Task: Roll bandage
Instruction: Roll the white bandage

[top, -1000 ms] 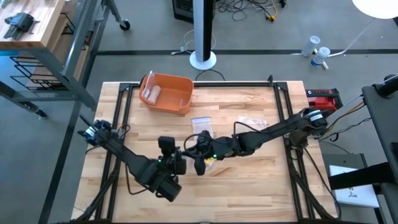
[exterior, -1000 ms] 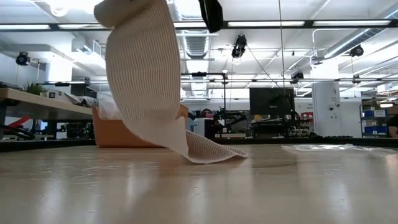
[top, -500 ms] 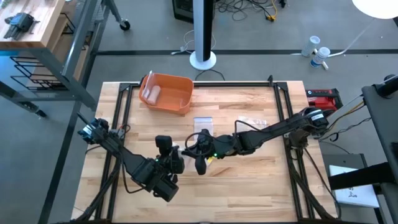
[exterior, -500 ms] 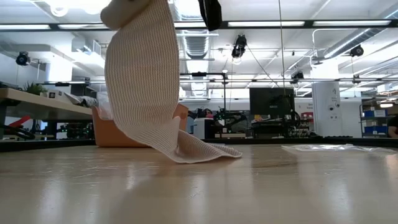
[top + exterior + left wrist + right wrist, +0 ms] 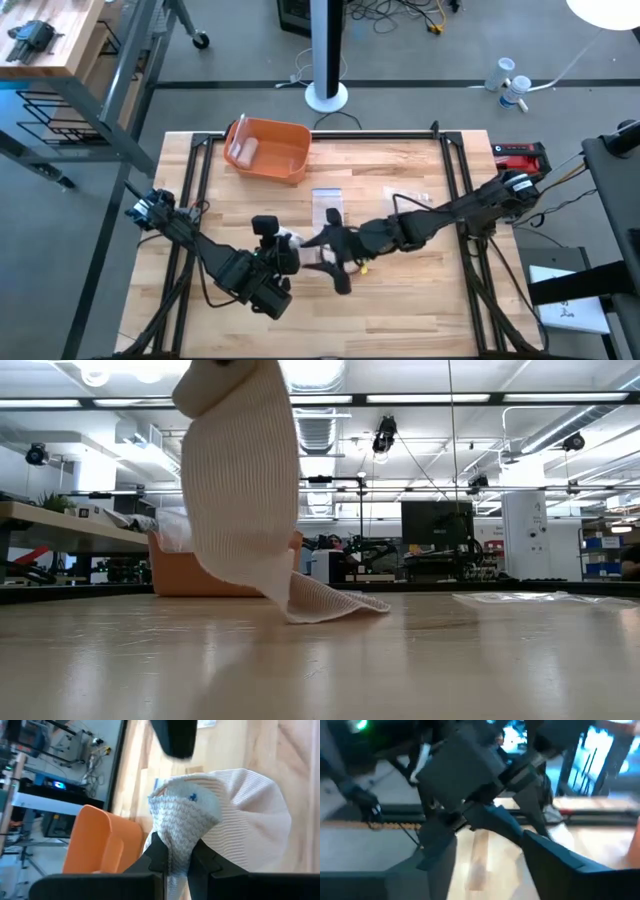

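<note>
Cream ribbed bandage (image 5: 245, 490) hangs from the left gripper (image 5: 176, 852), whose fingers pinch its gathered top; the tail trails on the table (image 5: 320, 660). Judged mid-roll: next calls for winding the loose tail. Right gripper (image 5: 340, 278) hovers close beside, fingers spread, empty. Beyond, an orange bin (image 5: 268, 150). The roll's core is hidden.

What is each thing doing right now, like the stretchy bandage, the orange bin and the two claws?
Beige ribbed cloth bandage: lifted, hanging, tail end resting on the wooden table.
Left claw: shut on the bandage.
Right claw: open, beside the bandage, holding nothing.
Orange plastic bin: upright at the table's far side, something pale inside.
Clear plastic wrapper: lying flat.
</note>
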Robot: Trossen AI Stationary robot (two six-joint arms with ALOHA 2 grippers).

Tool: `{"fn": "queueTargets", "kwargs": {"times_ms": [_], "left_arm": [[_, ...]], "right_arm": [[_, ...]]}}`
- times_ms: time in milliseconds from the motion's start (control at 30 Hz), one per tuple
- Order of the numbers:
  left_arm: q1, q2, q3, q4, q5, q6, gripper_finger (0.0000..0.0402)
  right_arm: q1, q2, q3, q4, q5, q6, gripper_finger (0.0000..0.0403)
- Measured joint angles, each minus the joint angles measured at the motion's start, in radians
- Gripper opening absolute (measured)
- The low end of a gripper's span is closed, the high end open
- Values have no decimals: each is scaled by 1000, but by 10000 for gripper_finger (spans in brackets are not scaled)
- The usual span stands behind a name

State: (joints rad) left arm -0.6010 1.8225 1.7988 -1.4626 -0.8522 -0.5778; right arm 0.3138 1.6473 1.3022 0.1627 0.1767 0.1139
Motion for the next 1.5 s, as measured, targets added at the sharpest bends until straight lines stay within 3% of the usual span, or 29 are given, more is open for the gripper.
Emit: {"fn": "queueTargets", "kwargs": {"times_ms": [267,367,1067,1400,1500], "left_arm": [[8,0,0,81,109,27,27],[18,0,0,101,134,33,27],[63,1,-1,220,166,87,35],[62,8,-2,252,164,110,36],[61,8,-2,261,157,130,36]], "right_arm": [[56,26,0,8,110,-457,296],[62,48,0,7,125,-518,307],[39,75,2,-82,164,-572,264],[35,75,2,-177,194,-506,221],[34,76,2,-176,245,-491,206]]}}
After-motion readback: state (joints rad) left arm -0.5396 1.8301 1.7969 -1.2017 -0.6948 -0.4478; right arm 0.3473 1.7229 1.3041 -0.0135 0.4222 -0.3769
